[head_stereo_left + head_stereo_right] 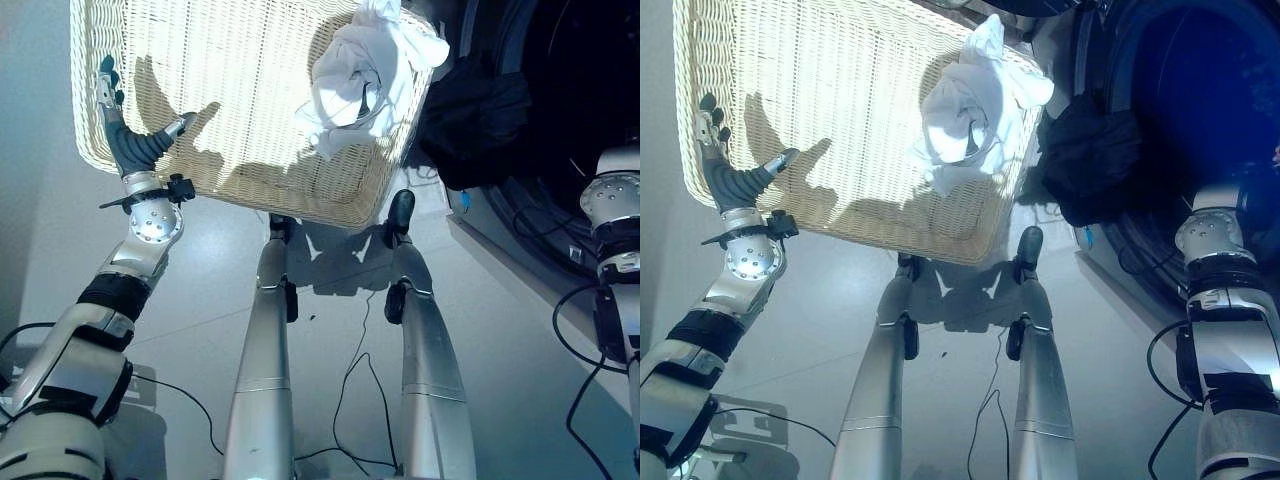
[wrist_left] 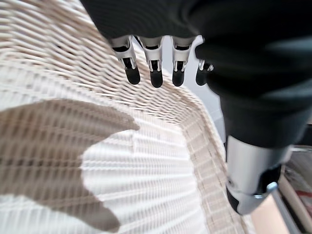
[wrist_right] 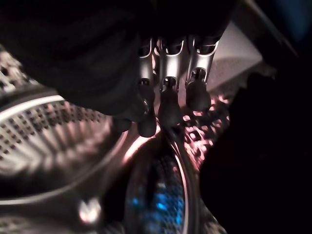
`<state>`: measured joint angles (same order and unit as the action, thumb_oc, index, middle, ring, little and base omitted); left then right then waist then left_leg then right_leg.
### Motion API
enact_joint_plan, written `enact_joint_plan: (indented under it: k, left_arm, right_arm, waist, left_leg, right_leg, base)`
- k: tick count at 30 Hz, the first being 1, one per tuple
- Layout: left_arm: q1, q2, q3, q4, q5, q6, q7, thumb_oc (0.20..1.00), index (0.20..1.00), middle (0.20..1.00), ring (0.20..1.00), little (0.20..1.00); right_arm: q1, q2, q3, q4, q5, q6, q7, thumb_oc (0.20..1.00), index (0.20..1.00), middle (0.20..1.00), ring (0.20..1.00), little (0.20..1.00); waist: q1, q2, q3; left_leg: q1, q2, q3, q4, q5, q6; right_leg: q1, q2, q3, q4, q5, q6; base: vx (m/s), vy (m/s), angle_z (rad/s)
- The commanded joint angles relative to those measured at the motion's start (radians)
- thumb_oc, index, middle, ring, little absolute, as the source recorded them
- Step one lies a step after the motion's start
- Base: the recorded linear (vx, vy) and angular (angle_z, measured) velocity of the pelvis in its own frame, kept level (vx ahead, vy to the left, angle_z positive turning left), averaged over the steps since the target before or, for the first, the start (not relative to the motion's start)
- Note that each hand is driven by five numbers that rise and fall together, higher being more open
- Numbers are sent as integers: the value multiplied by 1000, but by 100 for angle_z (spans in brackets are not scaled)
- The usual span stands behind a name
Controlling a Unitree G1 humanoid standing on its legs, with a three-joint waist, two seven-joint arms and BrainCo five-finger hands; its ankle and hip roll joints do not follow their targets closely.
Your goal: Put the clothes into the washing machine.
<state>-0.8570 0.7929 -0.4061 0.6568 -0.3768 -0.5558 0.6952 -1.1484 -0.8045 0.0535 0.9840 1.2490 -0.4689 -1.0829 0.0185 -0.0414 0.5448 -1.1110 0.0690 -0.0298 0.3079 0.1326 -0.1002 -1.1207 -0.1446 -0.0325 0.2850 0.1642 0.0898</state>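
Left eye view: a crumpled white cloth lies in the far right corner of a pale woven wicker basket, beside a dark front-loading washing machine.
At the basket's left rim the left hand has straight, spread fingers holding nothing. Black clothing hangs at the machine's opening. Inside the perforated steel drum, the right hand has curled fingers gripping nothing.
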Motion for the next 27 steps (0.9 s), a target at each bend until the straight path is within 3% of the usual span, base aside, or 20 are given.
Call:
enact_joint_plan:
  k: [1,3,4,6,8,9,10,14,19,23,26,27]
  left_arm:
    - [5,-3,85,52,-43,-66,-37,1000,1000,1000,1000,1000]
    - [8,-5,83,54,-46,-69,-42,1000,1000,1000,1000,1000]
    - [14,-6,79,51,-47,-71,-48,1000,1000,1000,1000,1000]
    - [13,-6,82,49,-46,-71,-49,1000,1000,1000,1000,1000]
    - [25,-18,75,51,-46,-73,-57,1000,1000,1000,1000,1000]
    - [16,-24,64,51,-46,-69,-52,1000,1000,1000,1000,1000]
    - [9,-28,58,51,-47,-65,-50,1000,1000,1000,1000,1000]
    - [-25,-41,35,58,-47,-51,-41,1000,1000,1000,1000,1000]
    - [-68,-62,15,59,-43,-32,-23,1000,1000,1000,1000,1000]
    - [-75,-93,11,41,-14,-24,0,1000,1000,1000,1000,1000]
    - [-73,-111,15,22,9,-18,18,1000,1000,1000,1000,1000]
    - [-73,-114,16,19,11,-16,21,1000,1000,1000,1000,1000]
  right_arm:
    - [-25,-480,1,-28,-216,-57,-124,200,200,200,200,200]
    - [-45,-481,26,-18,-281,-30,-149,200,200,200,200,200]
    - [-55,-479,51,-24,-322,19,-171,200,200,200,200,200]
    - [-65,-477,62,-25,-324,34,-173,200,200,200,200,200]
    - [-75,-455,99,21,-297,85,-97,200,200,200,200,200]
    - [-83,-438,118,48,-294,107,-50,514,514,514,514,514]
    - [-89,-423,134,55,-307,123,-16,1000,1000,1000,1000,1000]
    - [-110,-364,187,62,-348,198,33,1000,1000,1000,1000,1000]
    - [-143,-294,244,44,-393,243,91,1000,1000,1000,1000,1000]
    - [-142,-240,299,-28,-608,360,73,1000,1000,1000,1000,1000]
    - [-133,-212,357,-139,-825,505,57,1000,1000,1000,1000,1000]
    - [-133,-209,364,-149,-856,522,62,1000,1000,1000,1000,1000]
  waist:
    - [-71,-40,-25]
    - [-70,-37,-25]
    - [-65,-35,-25]
    - [-65,-34,-25]
    - [-54,-24,-25]
    - [-49,-19,-25]
    - [-45,-15,-25]
    - [-37,-4,-25]
    - [-33,6,-25]
    - [-30,15,-25]
    - [-30,22,-25]
    - [-31,23,-25]
  left_leg:
    - [117,-9,-48,-16,-91,21]
    - [120,-10,-48,-15,-90,22]
    - [121,-15,-49,-8,-90,24]
    - [110,-19,-49,-7,-81,25]
    - [118,-23,-52,1,-92,29]
    - [115,-26,-53,2,-91,30]
    - [110,-30,-53,4,-89,32]
    - [102,-33,-50,13,-92,33]
    - [91,-36,-45,14,-92,32]
    - [78,-37,-40,13,-91,32]
    - [68,-39,-35,15,-90,34]
    - [67,-39,-35,15,-90,34]
  right_leg:
    - [108,79,-76,30,-42,28]
    - [111,78,-77,32,-43,28]
    - [114,76,-77,32,-44,26]
    - [105,73,-78,29,-36,24]
    - [115,70,-81,36,-49,24]
    - [113,68,-82,36,-50,24]
    - [109,67,-82,36,-49,22]
    - [103,62,-85,44,-57,21]
    - [90,58,-86,46,-58,22]
    - [75,51,-87,50,-60,24]
    - [61,47,-88,59,-62,24]
    - [59,46,-88,60,-63,24]
  base:
    - [0,0,0]
    - [0,0,0]
    - [0,0,0]
    - [0,0,0]
    - [18,-7,1]
    - [0,0,0]
    - [0,0,0]
    - [0,0,0]
    - [0,0,0]
    - [0,0,0]
    - [0,0,0]
    - [0,0,0]
